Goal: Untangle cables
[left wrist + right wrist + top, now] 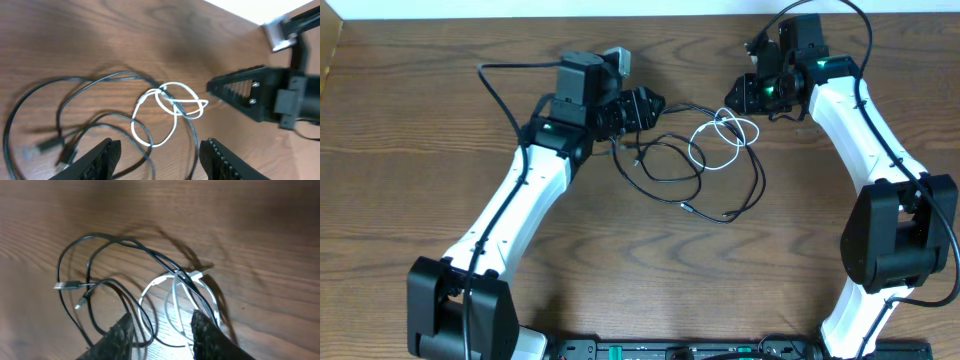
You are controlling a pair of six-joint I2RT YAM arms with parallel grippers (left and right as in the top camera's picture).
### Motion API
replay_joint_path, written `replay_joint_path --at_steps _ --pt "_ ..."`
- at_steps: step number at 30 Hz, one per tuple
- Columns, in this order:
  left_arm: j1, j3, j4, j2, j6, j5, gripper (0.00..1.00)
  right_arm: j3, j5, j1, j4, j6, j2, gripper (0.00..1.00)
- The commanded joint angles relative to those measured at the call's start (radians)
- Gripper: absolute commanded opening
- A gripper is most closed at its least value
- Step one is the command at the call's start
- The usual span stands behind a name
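Observation:
The black cable (pixel 665 172) and the white cable (pixel 723 135) lie tangled on the wooden table between my two grippers. The white one forms small loops (pixel 133 124) knotted with black strands, and the black one (pixel 65 79) spreads in wider loops toward the left arm. My left gripper (pixel 655 105) hangs over the tangle's left side, its jaws (pixel 160 147) open, with strands below the gap. My right gripper (pixel 735 95) is at the tangle's upper right. It stands open (pixel 162 325) over white (pixel 150 287) and black (pixel 100 237) strands. Small plug ends (pixel 65 285) lie free.
The table's back edge meets a white wall (pixel 520 8) just behind both grippers. A small silver block (pixel 620 58) sits by the left wrist. Thick black arm wires (pixel 495 85) arc beside the left arm, and the arm bases stand along the front edge.

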Motion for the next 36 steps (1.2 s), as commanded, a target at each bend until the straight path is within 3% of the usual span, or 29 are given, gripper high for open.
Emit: replay_joint_path --at_steps 1,9,16,27,36 --pt "-0.006 0.014 -0.031 -0.020 0.009 -0.093 0.56 0.019 0.058 0.003 0.003 0.002 -0.029 0.38" --pt "-0.009 0.014 -0.077 -0.014 0.009 -0.121 0.56 0.007 0.154 0.005 -0.014 -0.013 0.001 0.42" --pt "-0.026 0.014 -0.090 0.001 0.009 -0.121 0.56 -0.010 0.049 0.017 -0.059 -0.213 0.019 0.49" --pt "-0.072 0.014 -0.092 0.029 0.009 -0.127 0.56 -0.010 0.072 0.034 -0.020 -0.241 0.096 0.30" --pt "-0.072 0.014 -0.100 0.029 0.009 -0.132 0.56 -0.010 0.071 0.037 0.042 -0.252 0.124 0.28"
